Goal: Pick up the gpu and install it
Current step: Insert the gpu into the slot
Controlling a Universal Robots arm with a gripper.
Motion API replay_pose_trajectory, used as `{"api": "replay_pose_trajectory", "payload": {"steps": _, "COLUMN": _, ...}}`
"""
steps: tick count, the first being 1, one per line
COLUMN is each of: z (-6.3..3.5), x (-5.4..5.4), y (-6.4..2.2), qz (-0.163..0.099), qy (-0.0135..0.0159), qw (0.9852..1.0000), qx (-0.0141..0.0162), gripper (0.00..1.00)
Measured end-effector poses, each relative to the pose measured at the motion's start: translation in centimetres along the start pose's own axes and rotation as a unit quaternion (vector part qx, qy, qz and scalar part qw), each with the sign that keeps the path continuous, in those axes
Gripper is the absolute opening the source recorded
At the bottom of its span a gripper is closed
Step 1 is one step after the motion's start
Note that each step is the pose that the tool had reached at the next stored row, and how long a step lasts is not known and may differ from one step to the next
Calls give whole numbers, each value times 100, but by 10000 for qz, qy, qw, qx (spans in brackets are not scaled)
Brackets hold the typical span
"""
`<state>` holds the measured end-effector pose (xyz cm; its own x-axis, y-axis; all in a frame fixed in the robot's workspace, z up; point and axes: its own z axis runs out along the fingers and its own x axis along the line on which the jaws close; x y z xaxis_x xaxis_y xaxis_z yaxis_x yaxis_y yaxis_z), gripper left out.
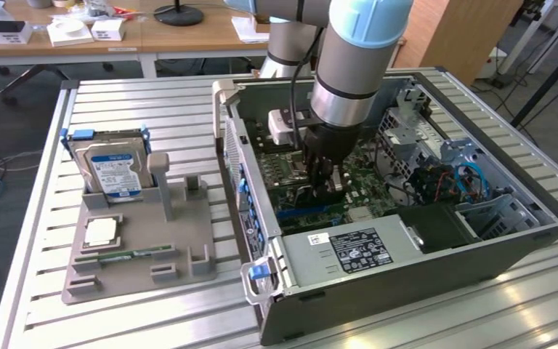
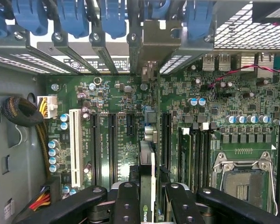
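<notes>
Item: gpu (image 2: pixel 148 163), clamped edge-on in your gripper (image 2: pixel 149 193), inside the open case (image 1: pixel 405 298) just above the motherboard (image 2: pixel 112 93) slots. Step: installing, with the pickup evidently done. Seating likely calls for you to keep the card square to its slot.

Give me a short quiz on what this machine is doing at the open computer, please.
1. True or false: the hard drive sits inside the computer case.
2. What does the tool grip? A) a screwdriver B) the gpu C) a cup
3. Fill in: the gripped card is held edge-down toward the green ____.
Key: 1 false, it stands in the grey tray; 2 B; 3 motherboard.
</notes>
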<state>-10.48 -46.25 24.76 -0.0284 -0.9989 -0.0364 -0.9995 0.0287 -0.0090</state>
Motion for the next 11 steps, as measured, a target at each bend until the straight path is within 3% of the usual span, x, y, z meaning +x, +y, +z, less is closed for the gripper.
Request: {"api": "replay_pose_trajectory", "payload": {"steps": 11, "z": 2, "x": 0, "y": 0, "qz": -52, "qy": -1, "qw": 10000, "qx": -1, "gripper": 26}}
